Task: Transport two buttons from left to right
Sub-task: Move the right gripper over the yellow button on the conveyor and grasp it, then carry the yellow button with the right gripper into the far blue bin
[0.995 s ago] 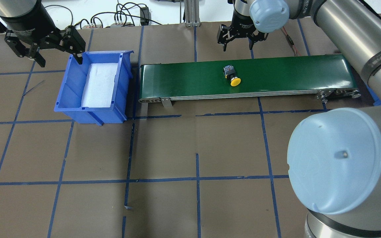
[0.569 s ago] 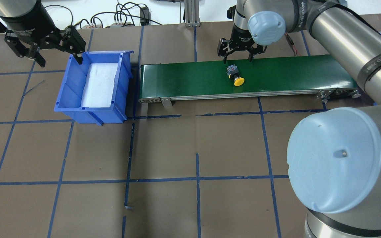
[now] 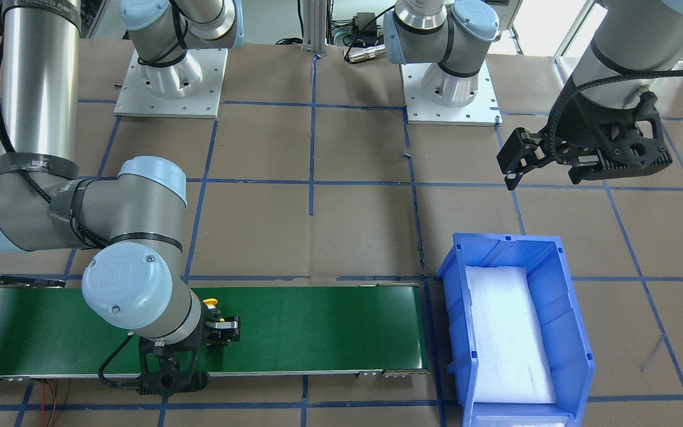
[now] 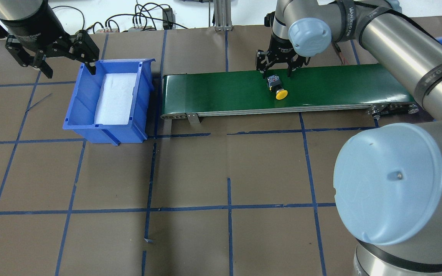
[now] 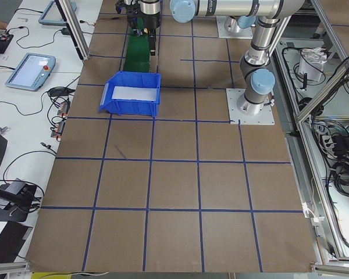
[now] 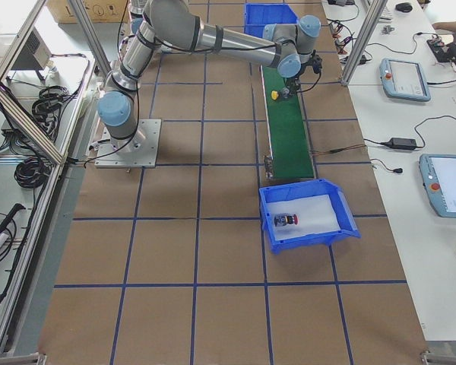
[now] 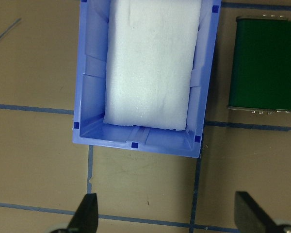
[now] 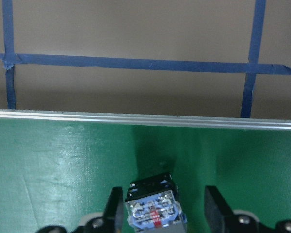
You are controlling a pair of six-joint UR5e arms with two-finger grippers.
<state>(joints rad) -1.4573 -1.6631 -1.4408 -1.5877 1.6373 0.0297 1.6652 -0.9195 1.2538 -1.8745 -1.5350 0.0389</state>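
Observation:
The yellow button (image 4: 277, 87) lies on its side on the green conveyor belt (image 4: 221, 92), cap toward the robot. My right gripper (image 4: 276, 73) is open and low over the belt. In the right wrist view its fingers (image 8: 114, 209) stand on either side of the button's body (image 8: 154, 209), apart from it. A small red-and-black button (image 6: 286, 220) shows in the right-hand blue bin (image 6: 308, 237) only in the exterior right view. The other views show only white foam in the left-hand bin (image 4: 106, 132). My left gripper (image 4: 68, 68) is open and empty at the bin's far end.
The belt (image 3: 318, 326) runs left to right along the far side of the table, with the bin (image 3: 578, 332) at its left end. A second blue bin (image 6: 270, 14) stands beyond the belt's right end. Cables lie past the far table edge.
My right gripper has come down onto the belt, around the yellow button. The button has travelled a little to the right along the belt. My left gripper has not moved.

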